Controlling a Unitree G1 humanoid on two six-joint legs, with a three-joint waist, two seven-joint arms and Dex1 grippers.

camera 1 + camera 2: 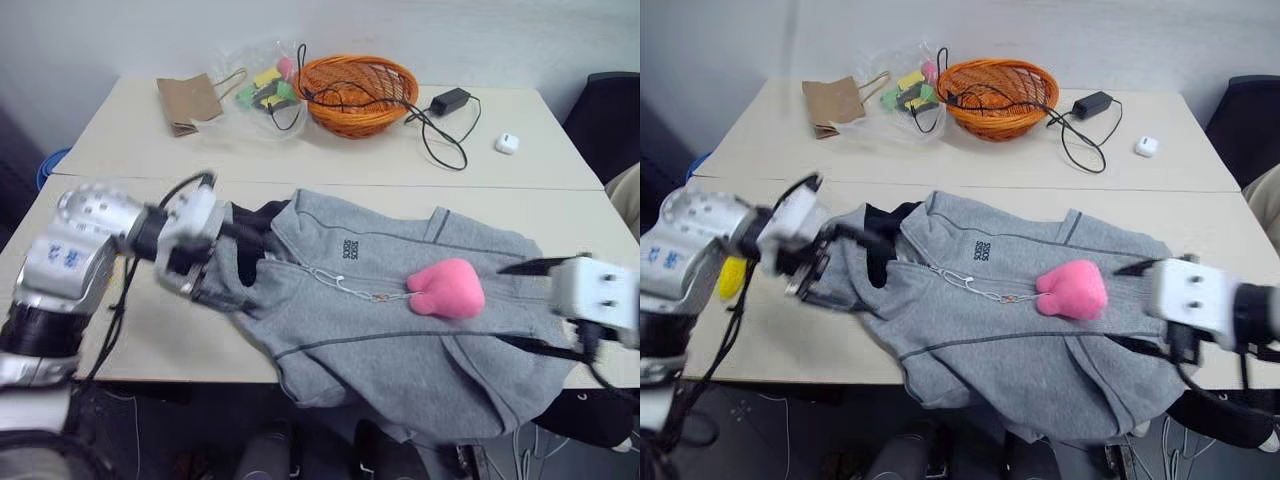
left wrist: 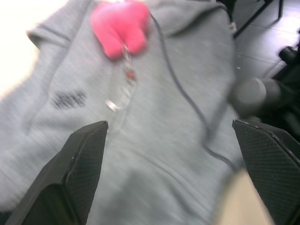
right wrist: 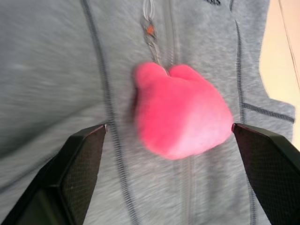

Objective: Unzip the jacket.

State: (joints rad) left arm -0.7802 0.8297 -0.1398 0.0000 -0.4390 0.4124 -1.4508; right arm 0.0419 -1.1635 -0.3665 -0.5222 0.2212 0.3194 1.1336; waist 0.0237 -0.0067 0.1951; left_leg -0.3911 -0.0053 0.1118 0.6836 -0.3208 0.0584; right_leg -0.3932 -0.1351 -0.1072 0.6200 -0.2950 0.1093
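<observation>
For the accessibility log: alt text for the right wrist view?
A pink plush toy lies on a grey jacket, clipped to a metal chain beside the zipper. The right gripper is open, its two black fingers on either side of the toy.

The soft, matt heather-grey fleece jacket (image 1: 400, 330) carries a fuzzy pink plush toy (image 1: 446, 288); the smooth pale tabletop (image 1: 150, 330) looks matt.
</observation>
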